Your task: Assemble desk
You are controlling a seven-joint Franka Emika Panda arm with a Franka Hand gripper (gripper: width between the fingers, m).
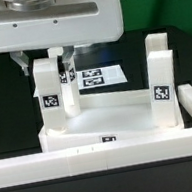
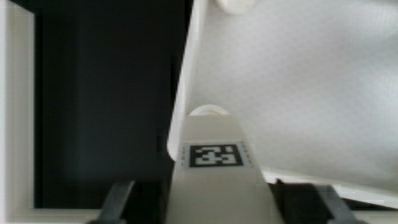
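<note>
In the exterior view the desk panel (image 1: 108,120) lies flat on the black bench (image 1: 3,99), with two tag-marked block legs standing upright on its near side: one leg (image 1: 49,95) at the view's left and a second leg (image 1: 161,81) at the view's right. The gripper (image 1: 51,59) hangs down from the white arm body directly over the left leg, its dark fingers (image 1: 66,62) flanking the top of that leg; the jaws look set around the leg, though from here I cannot tell whether they press on it or stand a little clear. Beyond the panel the marker board (image 1: 99,78) lies flat on the bench, and the long white border rail (image 1: 95,160) runs across the near side and up the view's right edge. In the wrist view the left leg (image 2: 214,150) rises between the two dark fingers (image 2: 121,200), its tag facing the camera and its rounded end pointing toward the white panel surface (image 2: 302,90); the fingers sit just beside its sides, contact unclear. As for progress, I judge the desk nearly built: all four legs stand at the panel's corners, whether fully seated I cannot tell, and the far two legs are partly visible behind the near two in the exterior view.
</note>
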